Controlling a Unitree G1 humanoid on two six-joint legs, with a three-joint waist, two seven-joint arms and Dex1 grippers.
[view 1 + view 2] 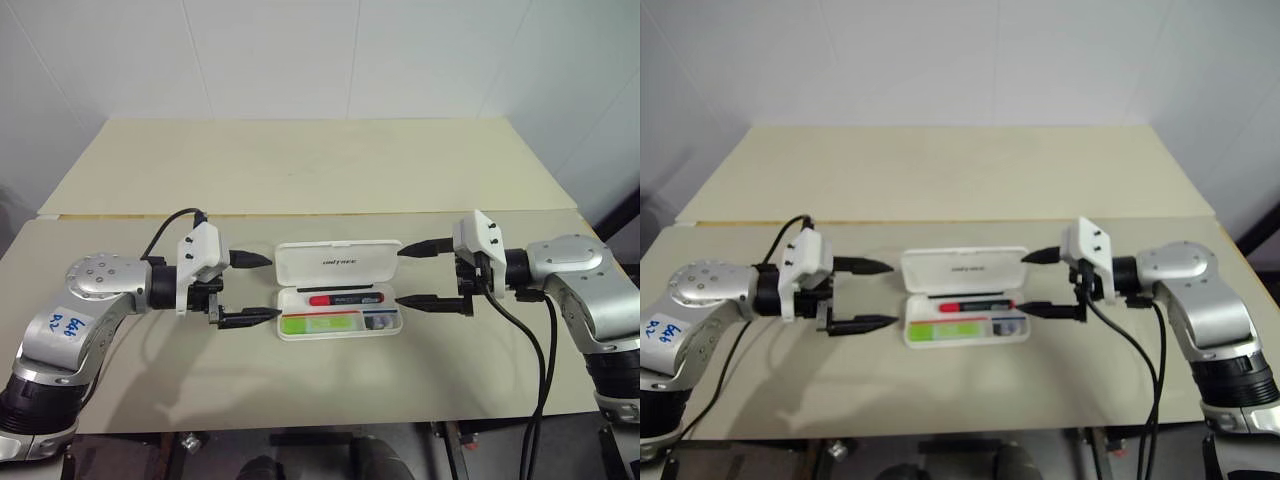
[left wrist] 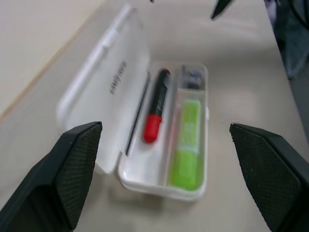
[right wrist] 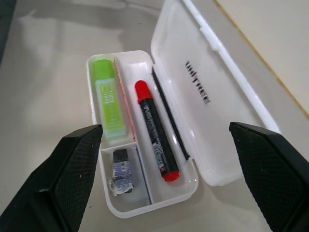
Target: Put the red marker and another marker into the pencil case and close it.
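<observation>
The pencil case (image 1: 339, 290) is seen lying open near the middle of the beige surface (image 1: 300, 180), its lid (image 1: 338, 263) folded back on the far side with the small dark logo facing up. Inside the tray, the red marker (image 3: 155, 130) is laid lengthwise in the compartment next to the lid, red cap toward the robot's left. The lime-green marker (image 3: 109, 106) is laid in the nearer compartment, parallel to it, separated by a thin divider. A small dark-and-pale object (image 3: 121, 171) is tucked into the little end compartment toward the robot's right; what it is cannot be told. The left gripper (image 1: 250, 290) is held just beside the left end of the case, jaws spread wide, nothing between them. The right gripper (image 1: 425, 274) is held just beside the right end, jaws likewise spread wide and empty. Neither gripper is seen touching the case.
</observation>
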